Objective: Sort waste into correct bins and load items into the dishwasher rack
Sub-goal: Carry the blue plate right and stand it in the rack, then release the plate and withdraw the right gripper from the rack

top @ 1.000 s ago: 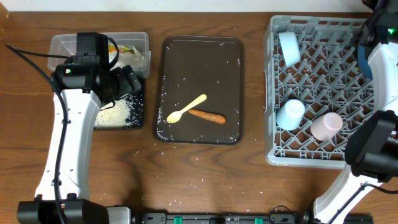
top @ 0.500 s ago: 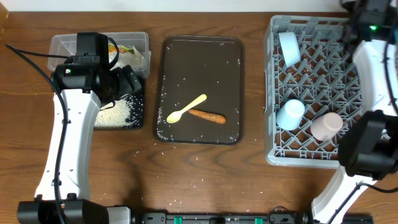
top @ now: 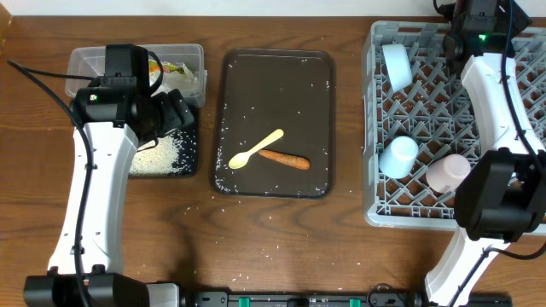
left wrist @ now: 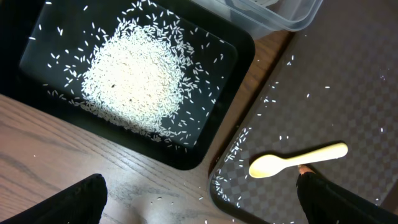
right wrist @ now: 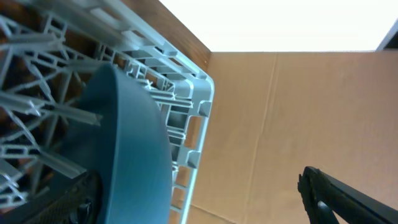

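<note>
Much of dark blue plate [right wrist: 124, 143] beyond frame

You are at a staged robot test bench, a lab mock-up of kitchen clean-up rather than a home kitchen. The grey dishwasher rack [top: 409, 217] stands loose on a wood-grain bench [top: 341, 247]. To the left of the rack lies a dark brown serving tray [top: 273, 94], and further left of it sit a clear plastic tub [top: 85, 61] and a black tray [top: 189, 158]. A white left arm [top: 94, 196] and right arm [top: 490, 94] rise from a black rail [top: 299, 300] along the near edge, in front of the rack. Behind the rack, the right wrist view shows a plain brown board [right wrist: 292, 137].
</note>
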